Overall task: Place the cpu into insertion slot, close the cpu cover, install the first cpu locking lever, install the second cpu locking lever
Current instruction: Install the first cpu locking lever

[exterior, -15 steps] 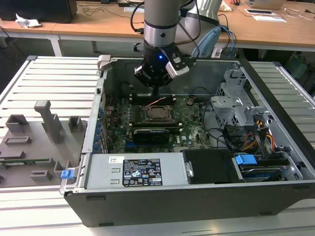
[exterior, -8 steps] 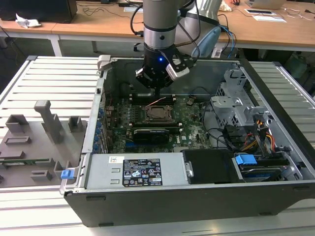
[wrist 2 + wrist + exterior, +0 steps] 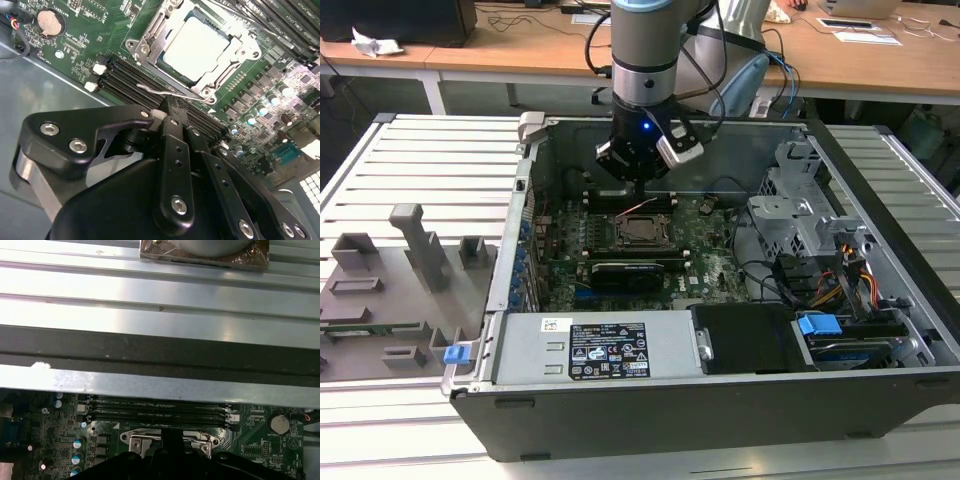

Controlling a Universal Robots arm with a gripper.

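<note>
Jaws of the black angular gripper (image 3: 170, 108) are sitting together near the shiny square-framed metal cpu cover (image 3: 151, 31), lying around the dull silvery flat cpu (image 3: 200, 42).

The arm (image 3: 642, 50) is made of a grey tube with a pale blue ring (image 3: 640, 5) and a black band. In the exterior view, a blue light (image 3: 646, 126) is seen on the black wrist, and black cables (image 3: 715, 60) are looped at 3 o'clock of it. The black gripper (image 3: 170, 112) is fastened with silvery screws (image 3: 179, 205).
</note>
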